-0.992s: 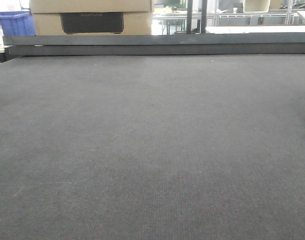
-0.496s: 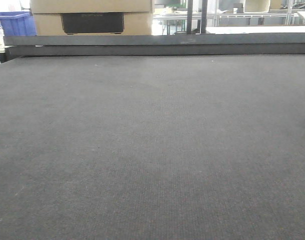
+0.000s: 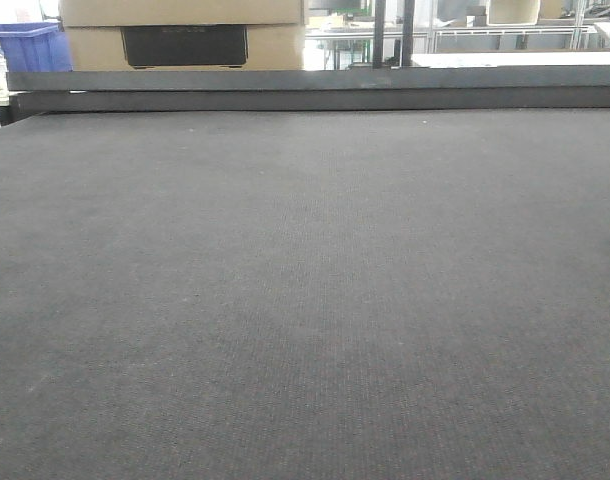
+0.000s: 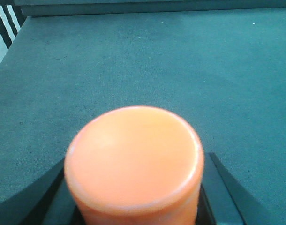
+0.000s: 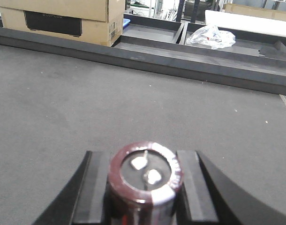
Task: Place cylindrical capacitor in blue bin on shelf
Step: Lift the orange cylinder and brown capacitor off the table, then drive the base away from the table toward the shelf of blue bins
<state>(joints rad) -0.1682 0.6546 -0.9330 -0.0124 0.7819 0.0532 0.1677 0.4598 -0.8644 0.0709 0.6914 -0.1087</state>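
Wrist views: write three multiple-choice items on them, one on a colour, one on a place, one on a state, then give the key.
1. The cylinder in the left end effector is:
A. green
B. orange
C. white

2. In the right wrist view, the cardboard box stands:
A. beyond the dark rail, upper left
B. at the near bottom edge
C. at the far right

3. The right end effector is:
A. open and empty
B. out of view
C. shut on the cylindrical capacitor

Key:
1 B, its rounded top fills the left wrist view in orange.
2 A, it sits past the rail in the top left corner.
3 C, a finger flanks the maroon body on each side, and its two metal terminals face the camera.
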